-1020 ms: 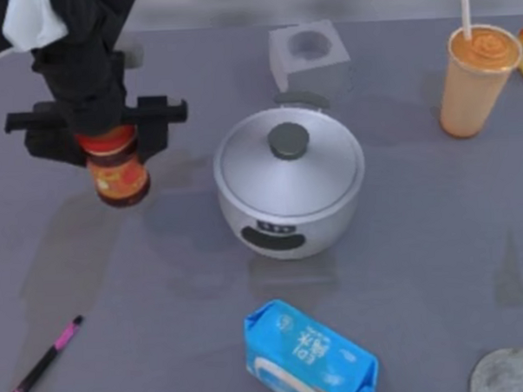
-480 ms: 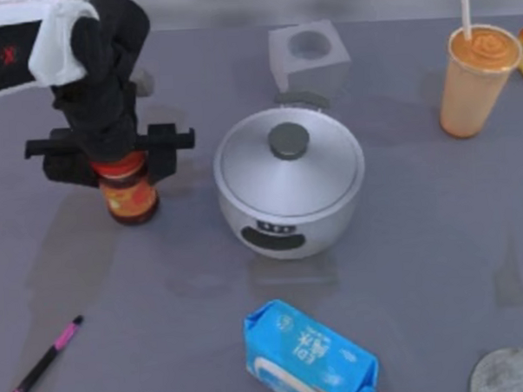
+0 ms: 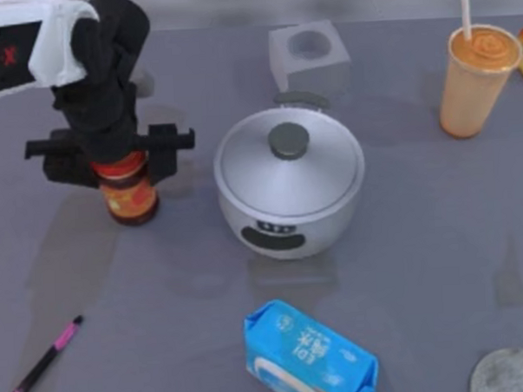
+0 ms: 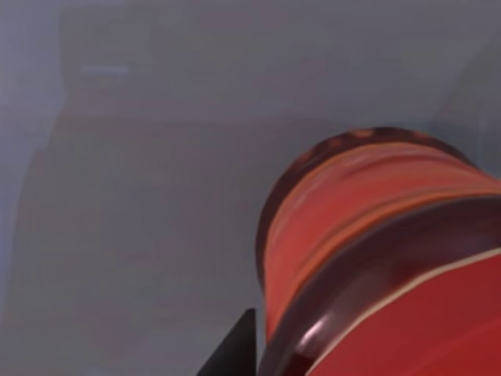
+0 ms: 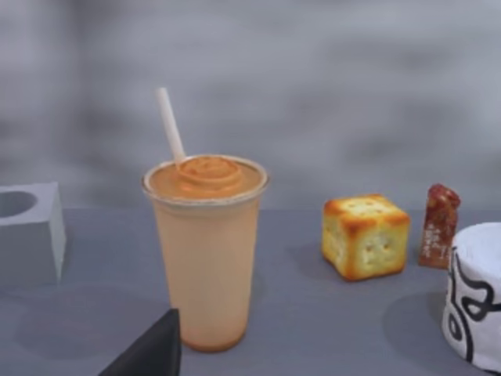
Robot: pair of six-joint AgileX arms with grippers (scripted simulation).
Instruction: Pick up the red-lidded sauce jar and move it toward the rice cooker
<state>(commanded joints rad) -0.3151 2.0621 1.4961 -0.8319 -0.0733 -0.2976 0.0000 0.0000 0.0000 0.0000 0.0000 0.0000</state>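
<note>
The red-lidded sauce jar (image 3: 129, 195) stands upright on the table, left of the rice cooker (image 3: 288, 179) with a gap between them. My left gripper (image 3: 119, 164) comes down from above and is shut on the jar's lid end. In the left wrist view the jar (image 4: 376, 258) fills the lower right of the picture, with one dark fingertip (image 4: 235, 348) against its side. The rice cooker is silver-grey with a dark knob and a dark oval front panel. My right arm is outside the top view. Only one of its dark fingers (image 5: 153, 352) shows in its wrist view, with the orange drink cup beside it.
A grey cube with a round hole (image 3: 309, 53) sits behind the cooker. An orange drink cup with a straw (image 3: 478, 78) stands at the far right. A blue packet (image 3: 307, 355) lies in front, a pen (image 3: 41, 364) at the near left, a grey disc (image 3: 510, 372) at the near right.
The left gripper carried the jar to the right, closer to the cooker, and brought it upright and lower. In the last half second it barely moved.
</note>
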